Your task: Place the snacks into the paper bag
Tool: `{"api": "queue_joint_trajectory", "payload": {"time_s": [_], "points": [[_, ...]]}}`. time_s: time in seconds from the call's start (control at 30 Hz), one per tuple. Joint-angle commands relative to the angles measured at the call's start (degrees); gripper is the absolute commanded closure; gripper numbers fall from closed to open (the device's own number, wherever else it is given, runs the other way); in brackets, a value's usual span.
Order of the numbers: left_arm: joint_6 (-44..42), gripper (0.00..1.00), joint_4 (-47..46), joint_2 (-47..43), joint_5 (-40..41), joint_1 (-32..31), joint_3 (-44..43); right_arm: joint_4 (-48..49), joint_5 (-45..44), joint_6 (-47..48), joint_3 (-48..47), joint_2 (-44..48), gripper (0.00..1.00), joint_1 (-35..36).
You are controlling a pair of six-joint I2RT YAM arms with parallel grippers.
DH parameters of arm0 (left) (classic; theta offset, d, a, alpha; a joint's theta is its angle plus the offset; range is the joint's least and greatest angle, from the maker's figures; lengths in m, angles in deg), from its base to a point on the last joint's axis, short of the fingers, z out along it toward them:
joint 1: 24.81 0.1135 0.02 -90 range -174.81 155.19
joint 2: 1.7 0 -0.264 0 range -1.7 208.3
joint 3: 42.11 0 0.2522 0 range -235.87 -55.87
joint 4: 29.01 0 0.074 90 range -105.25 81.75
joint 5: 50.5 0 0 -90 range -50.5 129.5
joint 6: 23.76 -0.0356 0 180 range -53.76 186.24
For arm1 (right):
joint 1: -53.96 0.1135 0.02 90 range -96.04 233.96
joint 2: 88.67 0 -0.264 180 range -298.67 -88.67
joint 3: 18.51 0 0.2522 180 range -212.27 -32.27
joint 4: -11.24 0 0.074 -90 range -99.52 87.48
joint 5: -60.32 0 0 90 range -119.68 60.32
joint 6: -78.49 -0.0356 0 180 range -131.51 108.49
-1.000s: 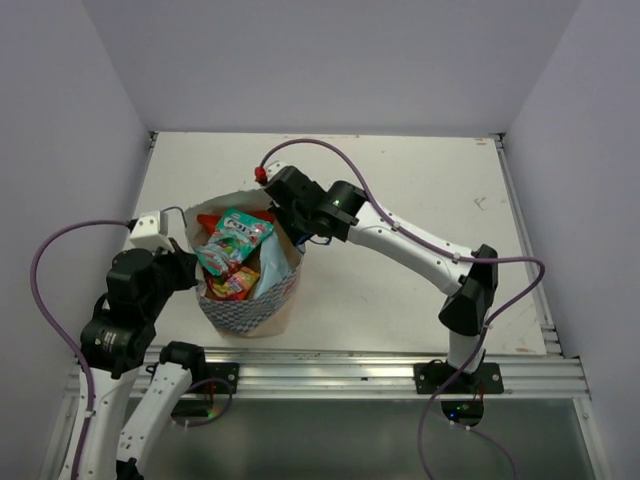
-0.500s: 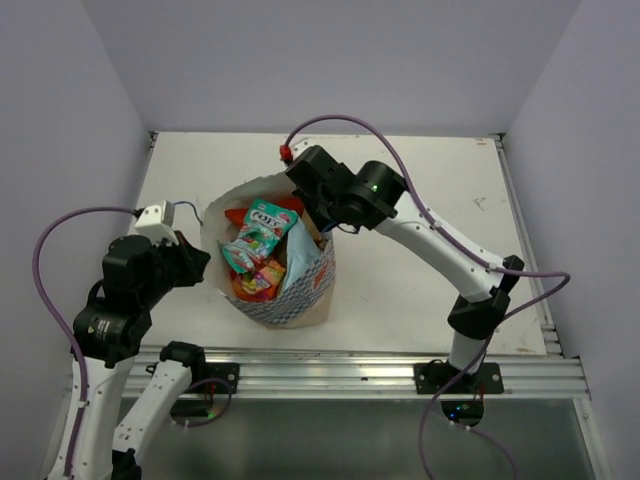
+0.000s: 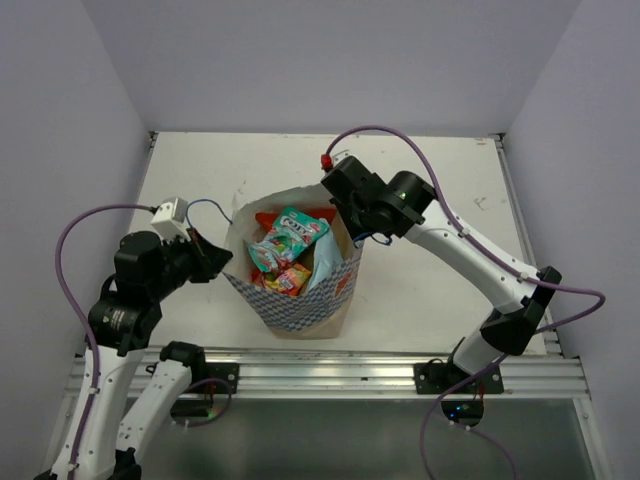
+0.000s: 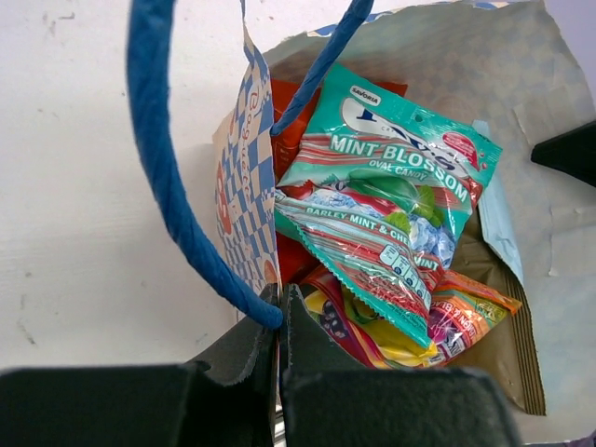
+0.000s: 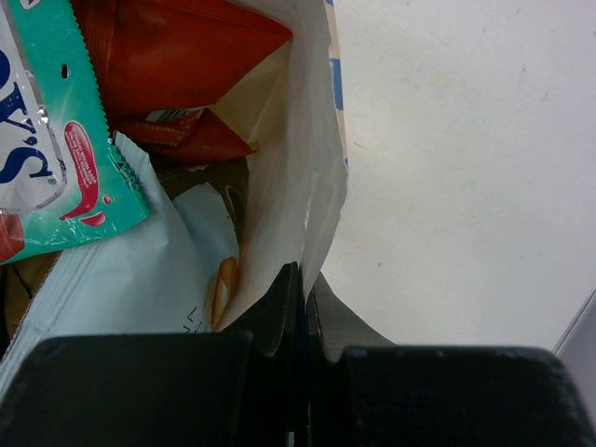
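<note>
The paper bag (image 3: 300,312), blue-and-white checkered outside, stands open near the table's front middle, with its blue cord handle (image 4: 158,177) looping up. Inside lie the snacks: a teal mint packet (image 3: 287,237) on top, a red-yellow packet (image 4: 372,328) under it, a red chip bag (image 5: 177,47) and a light-blue chip bag (image 5: 121,270). My left gripper (image 3: 225,268) is shut on the bag's left wall (image 4: 244,200). My right gripper (image 3: 352,236) is shut on the bag's right wall (image 5: 298,186).
White table (image 3: 430,180) with bare surface behind and to the right of the bag. A metal rail (image 3: 350,375) runs along the near edge. Grey walls close in on both sides and at the back. Purple cables loop off both arms.
Both grippers have carried the bag to the right and slightly nearer, from the left side toward the front middle. The packets inside stayed in place.
</note>
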Motion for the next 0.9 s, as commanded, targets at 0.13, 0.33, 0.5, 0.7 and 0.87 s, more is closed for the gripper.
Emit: {"api": "queue_joint_trajectory", "payload": {"time_s": [0.13, 0.33, 0.5, 0.7, 0.87], "points": [[3.95, 1.00, -17.27, -1.42, -7.73, 0.19, 3.52, 6.50, -0.98, -0.61, 6.36, 3.00, 1.00, -1.16], [3.69, 1.00, -20.88, -0.80, -10.99, 0.02, 4.58, 7.30, -2.29, -1.66, 7.86, 2.03, 0.99, -1.34], [0.79, 0.33, -21.24, -0.28, -9.76, -0.07, 0.03, 6.60, -2.91, -1.67, 2.94, 2.99, 0.30, -1.25], [-3.60, 0.23, -16.24, 2.09, 0.59, -0.07, -12.96, 1.25, -13.08, -5.17, -8.12, 5.80, 0.23, -1.25], [-5.63, 0.18, -4.75, 5.96, 23.08, -0.07, -20.81, -10.86, -24.77, -8.08, -17.88, 6.16, 0.18, -1.34]]}}
